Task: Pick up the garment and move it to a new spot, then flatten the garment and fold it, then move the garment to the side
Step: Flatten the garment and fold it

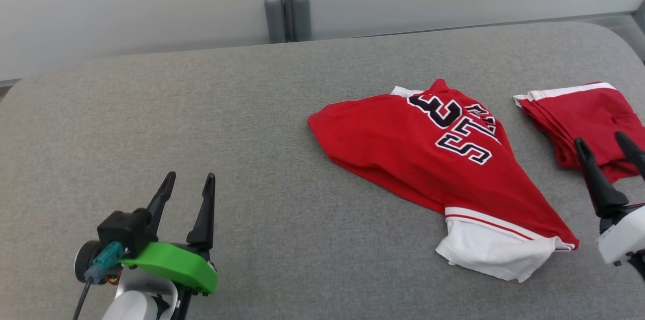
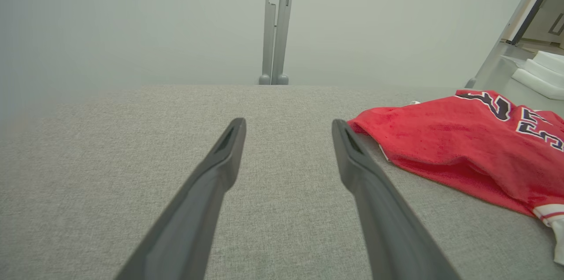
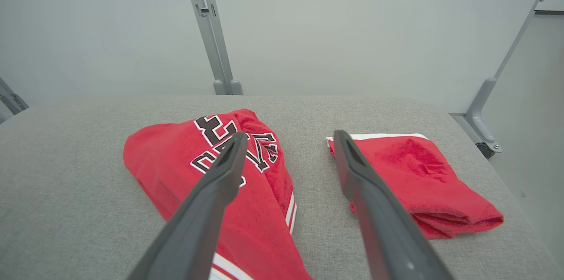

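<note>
The garment (image 1: 403, 143), a red jersey with black-and-white lettering and a white hem, lies crumpled right of centre on the grey fabric table (image 1: 201, 98). It also shows in the left wrist view (image 2: 462, 156) and the right wrist view (image 3: 167, 161). My right gripper (image 1: 599, 138) is open at the right edge, above the table between the jersey and a folded red piece, holding nothing; its fingers (image 3: 220, 178) spread wide. My left gripper (image 1: 190, 176) is open and empty at the lower left, well apart from the jersey (image 2: 288, 122).
A folded red garment with white trim (image 1: 579, 113) lies near the table's right edge (image 3: 418, 174). A pale wall with grey posts (image 1: 287, 7) runs behind the table. White foam blocks (image 2: 537, 72) sit off beyond the far right corner.
</note>
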